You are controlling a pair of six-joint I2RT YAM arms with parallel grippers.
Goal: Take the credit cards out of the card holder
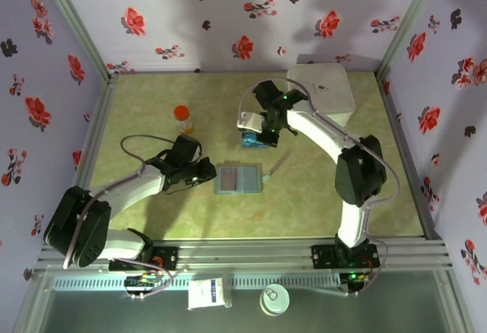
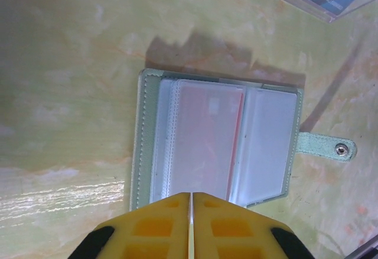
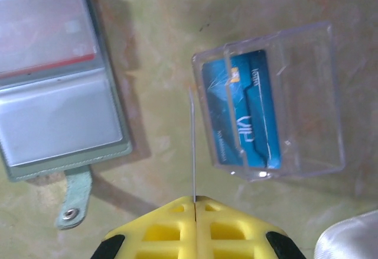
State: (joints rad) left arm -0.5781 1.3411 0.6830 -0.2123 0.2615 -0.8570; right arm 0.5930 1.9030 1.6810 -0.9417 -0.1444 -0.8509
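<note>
The card holder [image 1: 238, 179] lies open and flat on the table, with a red-orange credit card [image 2: 207, 141] inside a clear sleeve on one panel. Its other panel [image 2: 269, 143] looks pale. My left gripper [image 2: 191, 194] is shut, its tips at the holder's near edge. My right gripper [image 3: 195, 200] is shut on a thin card [image 3: 192, 146] that I see edge-on, so its colour is unclear. That card hangs just left of a clear plastic box [image 3: 295, 93] with a blue card [image 3: 242, 114] lying in it. In the right wrist view the holder [image 3: 53, 111] is at the upper left.
A large white box [image 1: 323, 90] stands at the back right, close behind the right arm. An orange-capped bottle [image 1: 183, 118] stands left of centre. The holder's snap strap [image 3: 74, 203] sticks out to the right. Floral walls close in three sides.
</note>
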